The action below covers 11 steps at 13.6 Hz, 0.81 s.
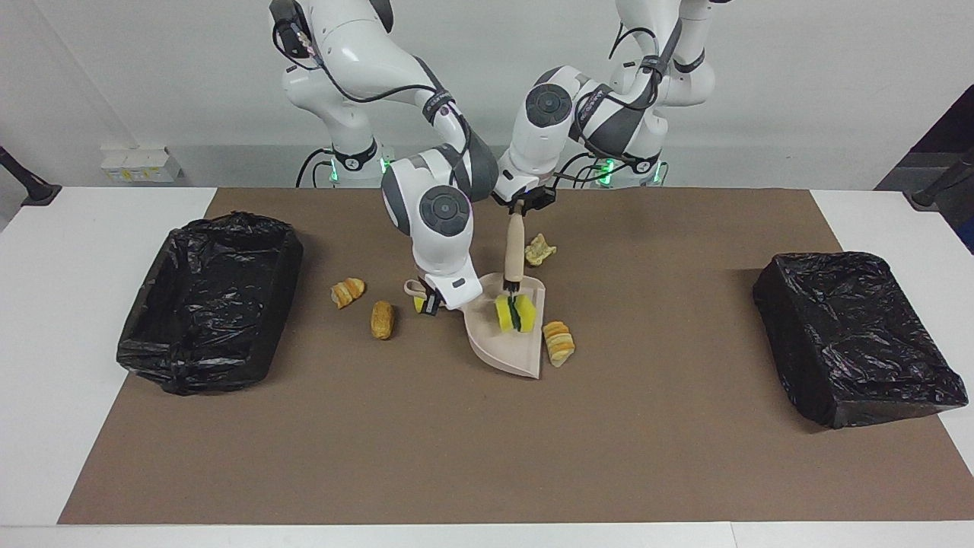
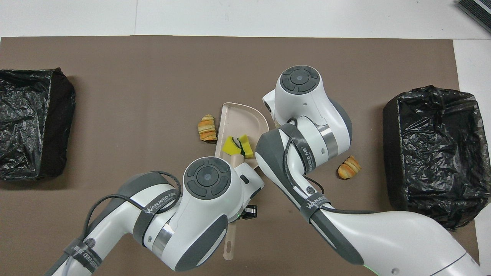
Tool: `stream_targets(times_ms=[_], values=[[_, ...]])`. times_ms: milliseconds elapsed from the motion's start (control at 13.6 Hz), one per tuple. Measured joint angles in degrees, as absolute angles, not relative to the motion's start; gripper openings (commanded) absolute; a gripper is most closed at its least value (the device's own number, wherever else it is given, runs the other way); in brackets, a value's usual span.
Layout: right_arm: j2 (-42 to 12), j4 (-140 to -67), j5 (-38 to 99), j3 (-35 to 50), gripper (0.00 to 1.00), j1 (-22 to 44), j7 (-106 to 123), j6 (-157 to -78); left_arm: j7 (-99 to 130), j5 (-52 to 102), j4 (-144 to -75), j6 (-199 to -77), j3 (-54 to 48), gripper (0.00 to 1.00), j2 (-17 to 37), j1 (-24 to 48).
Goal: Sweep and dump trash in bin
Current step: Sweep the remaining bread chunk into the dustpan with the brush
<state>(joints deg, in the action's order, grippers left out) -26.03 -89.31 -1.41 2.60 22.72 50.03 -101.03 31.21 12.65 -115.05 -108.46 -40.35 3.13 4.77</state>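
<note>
The beige dustpan [image 1: 511, 344] [image 2: 241, 122] lies mid-mat, its handle in my shut right gripper [image 1: 431, 304]. My left gripper [image 1: 522, 204] is shut on the top of the brush handle [image 1: 515, 255], and the brush head rests inside the pan. Of the trash, yellow sponge chunks, one green-backed [image 1: 512, 313] [image 2: 238, 145], lie in the pan against the brush. A striped bread piece [image 1: 559, 342] [image 2: 207, 128] lies on the mat just outside the pan's lip. A tan scrap [image 1: 539, 250] sits nearer to the robots. Two bread pieces [image 1: 348, 291] [image 1: 382, 320] lie toward the right arm's end.
A black bag-lined bin [image 1: 209, 301] [image 2: 431, 153] stands at the right arm's end of the brown mat. A second black-bagged bin [image 1: 860, 335] [image 2: 27, 122] stands at the left arm's end. A small yellow bit [image 1: 418, 304] shows by the right gripper.
</note>
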Motion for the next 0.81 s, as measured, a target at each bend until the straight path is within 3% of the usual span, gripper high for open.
stream_targets(times_ms=[514, 808], values=[[-26.0, -90.9, -3.6, 2.7, 0.00, 23.1, 53.1, -101.2, 23.3, 12.5, -114.7, -110.1, -33.1, 0.00, 2.0, 3.1], [-25.7, -91.5, -4.2, 2.7, 0.00, 22.9, 56.1, -101.7, 12.2, 9.7, -115.1, -116.4, -25.3, 0.00, 4.5, 2.2]])
